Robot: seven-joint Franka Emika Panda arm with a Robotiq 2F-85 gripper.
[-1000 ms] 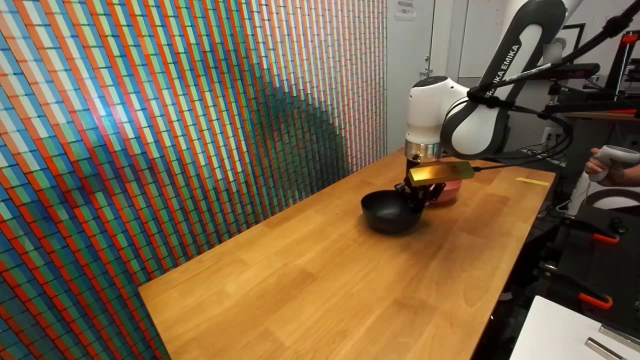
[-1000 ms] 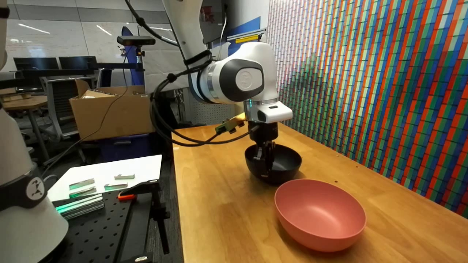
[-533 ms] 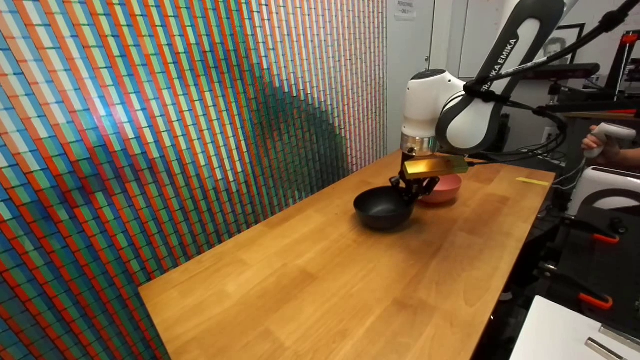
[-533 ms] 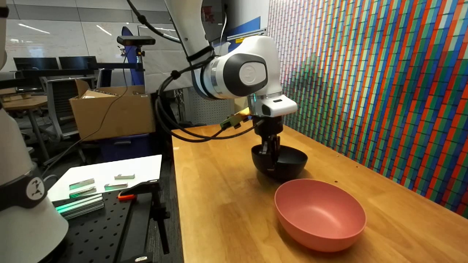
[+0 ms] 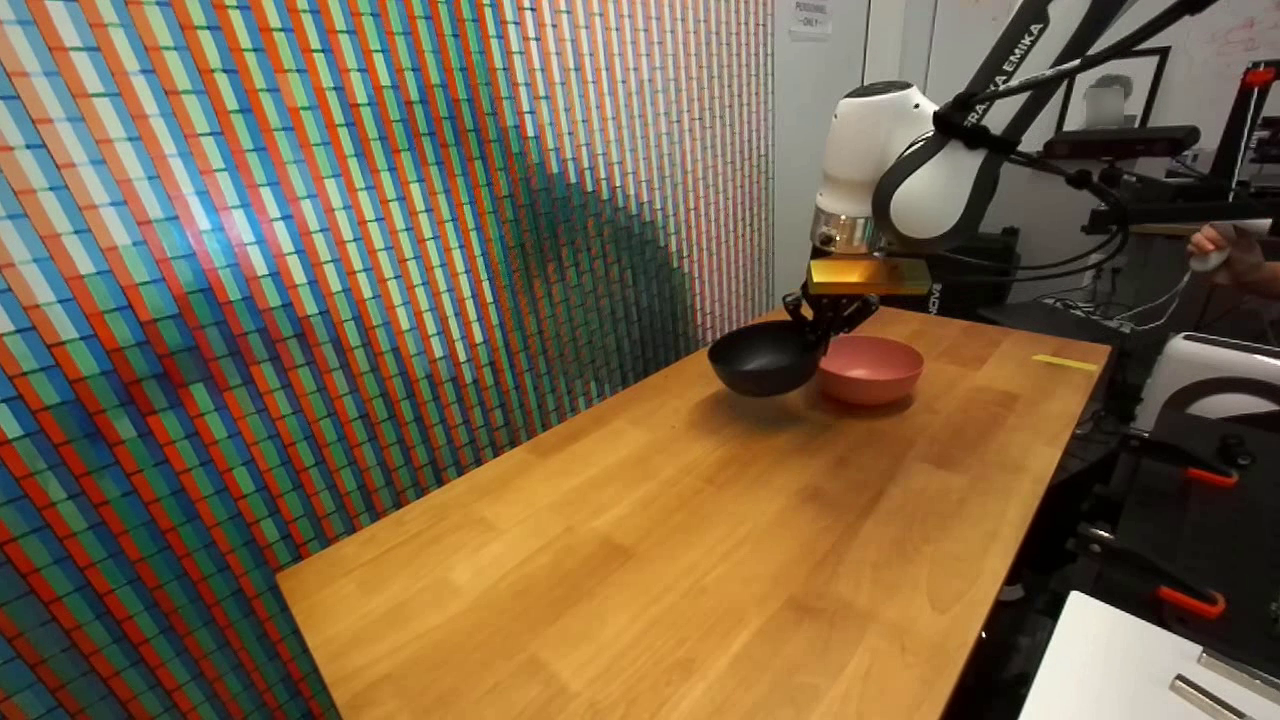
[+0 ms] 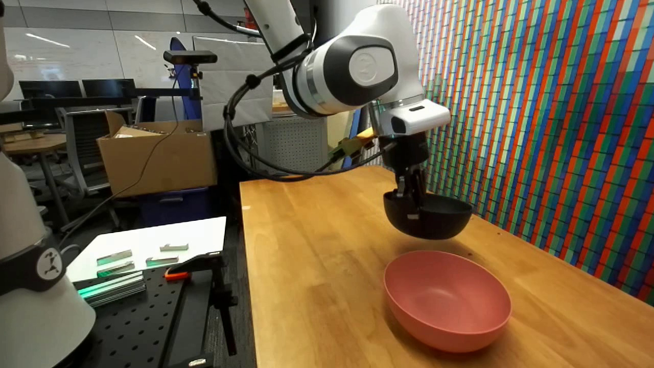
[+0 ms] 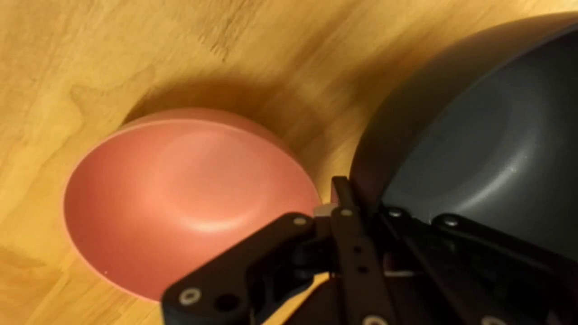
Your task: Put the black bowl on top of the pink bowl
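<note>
Beside a brightly patterned wall (image 5: 350, 250) runs the wooden counter (image 5: 620, 580) that serves this task. Above it, the hand (image 7: 362, 196) is clamped on the rim of the black bowl (image 6: 445, 221), pinching its wall from inside and outside. Half a second ago that bowl was on the counter or barely off it; now it hangs well in the air at the hand's side, its shadow (image 5: 740, 418) lying apart beneath it, and it seems closer to the pink bowl (image 6: 447, 301). Its edge farthest from the hand appears to dip a little. Farther out and lower, across the hand from the black bowl, the pink bowl has stayed where it was, upright on the counter, near but apart. For the task, this suggests that grasp and lift are done and the carry has begun, with the stacking not yet made. Because the hand sits between the two bowls and holds only one edge, it will probably have to pass over the pink bowl before the black one can come centred above it; lowering too soon could catch rim on rim and tip the load
</note>
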